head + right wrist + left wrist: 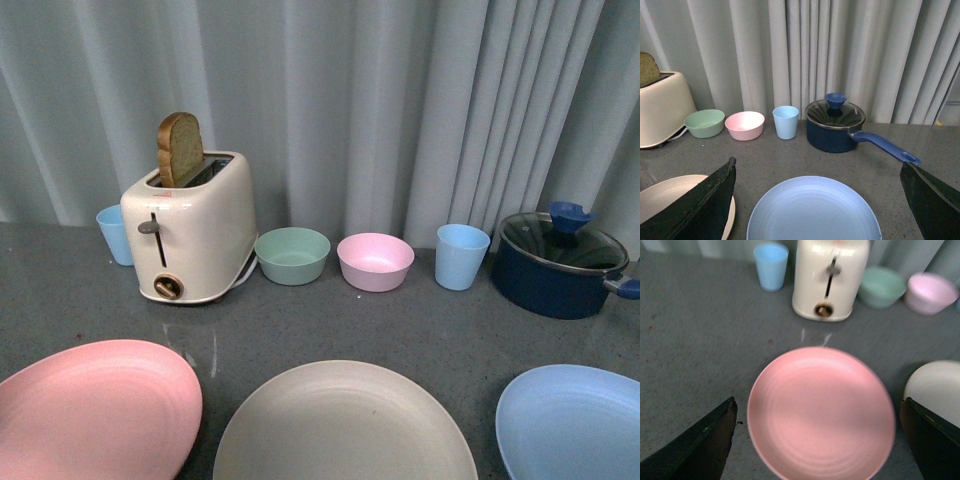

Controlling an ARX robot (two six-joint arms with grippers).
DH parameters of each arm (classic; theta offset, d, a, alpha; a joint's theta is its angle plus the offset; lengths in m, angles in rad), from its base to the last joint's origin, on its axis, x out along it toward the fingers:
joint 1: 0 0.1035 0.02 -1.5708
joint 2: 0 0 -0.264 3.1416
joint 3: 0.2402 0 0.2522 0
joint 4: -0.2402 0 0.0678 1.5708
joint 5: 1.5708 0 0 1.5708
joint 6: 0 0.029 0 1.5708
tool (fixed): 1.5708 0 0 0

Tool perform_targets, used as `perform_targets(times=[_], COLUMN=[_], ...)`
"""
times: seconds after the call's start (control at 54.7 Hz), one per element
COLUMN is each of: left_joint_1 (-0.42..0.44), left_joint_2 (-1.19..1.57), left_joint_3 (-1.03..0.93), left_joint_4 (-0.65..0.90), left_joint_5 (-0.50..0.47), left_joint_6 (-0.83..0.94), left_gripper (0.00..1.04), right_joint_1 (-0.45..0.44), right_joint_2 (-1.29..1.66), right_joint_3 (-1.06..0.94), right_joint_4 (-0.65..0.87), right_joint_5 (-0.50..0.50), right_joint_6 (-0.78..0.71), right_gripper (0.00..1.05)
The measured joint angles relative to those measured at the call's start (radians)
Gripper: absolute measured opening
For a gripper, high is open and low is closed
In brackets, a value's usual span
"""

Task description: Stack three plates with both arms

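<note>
Three plates lie side by side along the near edge of the grey table. The pink plate (95, 405) is at the left, the beige plate (345, 425) in the middle, the light blue plate (575, 420) at the right. No arm shows in the front view. My left gripper (820, 440) is open above the pink plate (820, 412), its dark fingers (700, 447) wide on either side; the beige plate's rim (937, 390) shows beside it. My right gripper (817, 202) is open above the light blue plate (812, 210), with the beige plate (670, 195) beside it.
At the back stand a cream toaster (190, 235) with a bread slice (180, 148), a light blue cup (114, 233) behind it, a green bowl (292, 255), a pink bowl (375, 261), another light blue cup (461, 256) and a dark blue lidded pot (558, 262) whose handle (885, 146) sticks out. A curtain hangs behind.
</note>
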Motion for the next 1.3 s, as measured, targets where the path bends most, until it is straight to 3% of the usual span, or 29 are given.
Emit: perform_targets(times=[0.165, 0.439, 0.549, 0.896, 1.299], left_joint_1=[0.035, 0.042, 0.041, 0.032, -0.043], left_joint_2=[0.382, 0.631, 0.752, 0.901, 1.036], left_joint_3=[0.13, 0.296, 0.388, 0.548, 0.682], left_joint_4=[0.033, -0.035, -0.064, -0.181, -0.291], left_joint_5=[-0.065, -0.069, -0.114, -0.116, -0.098], left_joint_6=[0.139, 0.275, 0.315, 0.309, 0.267], left_gripper=[0.98, 0.98, 0.98, 0.98, 0.98], right_joint_1=[0.0, 0.0, 0.0, 0.0, 0.0], right_joint_2=[0.0, 0.0, 0.0, 0.0, 0.0], right_joint_3=[0.0, 0.0, 0.0, 0.0, 0.0], right_joint_4=[0.0, 0.0, 0.0, 0.0, 0.0], right_joint_5=[0.0, 0.0, 0.0, 0.0, 0.0], right_joint_6=[0.0, 0.0, 0.0, 0.0, 0.0], right_gripper=[0.97, 0.97, 0.97, 0.97, 0.97])
